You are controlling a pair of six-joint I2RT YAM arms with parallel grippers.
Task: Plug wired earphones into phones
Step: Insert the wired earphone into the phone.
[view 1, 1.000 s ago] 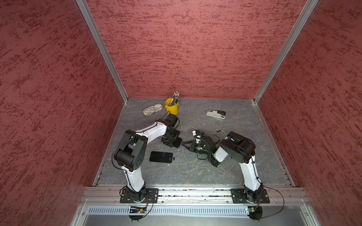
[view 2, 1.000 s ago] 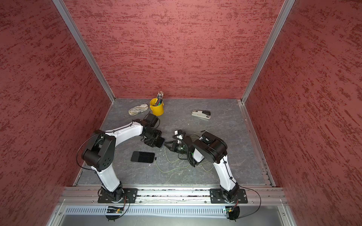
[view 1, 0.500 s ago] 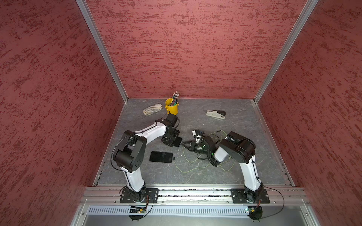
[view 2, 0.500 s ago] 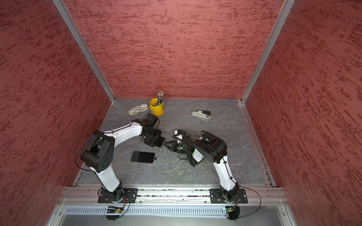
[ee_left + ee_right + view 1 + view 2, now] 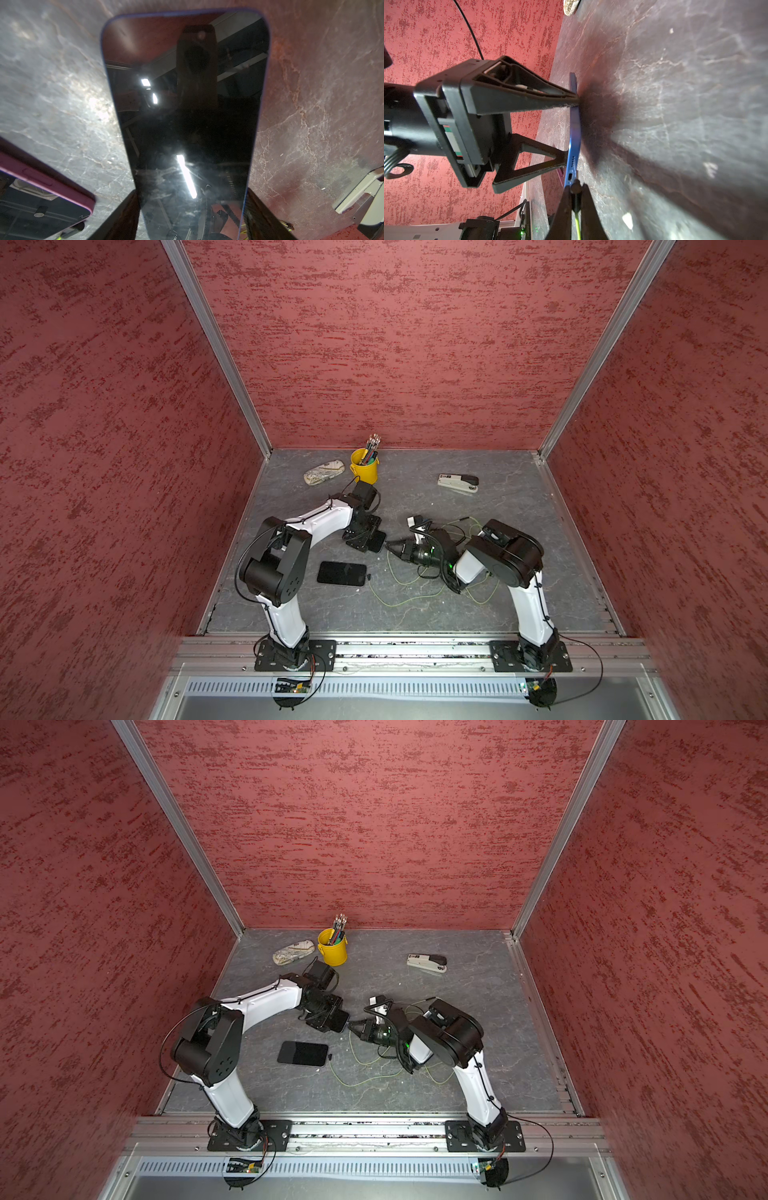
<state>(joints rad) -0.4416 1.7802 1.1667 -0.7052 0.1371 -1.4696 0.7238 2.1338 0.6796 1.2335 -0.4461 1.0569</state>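
A phone lies flat mid-table, and my left gripper is shut across its width. In the left wrist view the fingers press both long edges of this blue-rimmed phone. My right gripper is shut on the black plug of a lime-green earphone cable. The plug touches the phone's end edge, right beside its open port. A second phone lies nearer the front, with a small black plug at its end.
Loose green cable loops over the table between the arms and under the right arm. At the back stand a yellow cup of pens, a patterned pouch and a stapler. Red walls close in three sides.
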